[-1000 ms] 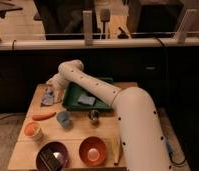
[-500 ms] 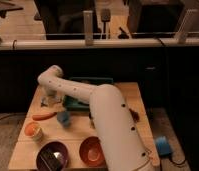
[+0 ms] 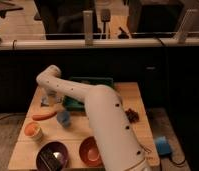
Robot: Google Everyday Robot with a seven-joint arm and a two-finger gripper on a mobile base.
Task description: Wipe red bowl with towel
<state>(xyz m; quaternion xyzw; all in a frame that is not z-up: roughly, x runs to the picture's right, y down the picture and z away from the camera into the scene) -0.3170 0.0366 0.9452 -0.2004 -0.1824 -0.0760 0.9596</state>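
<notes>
White arm (image 3: 109, 127) has swung left across the table (image 3: 134, 97) — its gripper (image 3: 51, 95) now hangs over the far left corner, jaws spread, holding nothing. Red bowl (image 3: 89, 151) sits at the front edge — wiping not begun, I'd judge.

Arm (image 3: 104, 117) angled far left, hand (image 3: 51, 97) downward below wrist, jaws apart.

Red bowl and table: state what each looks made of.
Red bowl: likely plastic or glazed ceramic, smooth and uniformly orange-red. Table: wood by its pale tan, matte top. The gripper hangs over the table's left side.
</notes>
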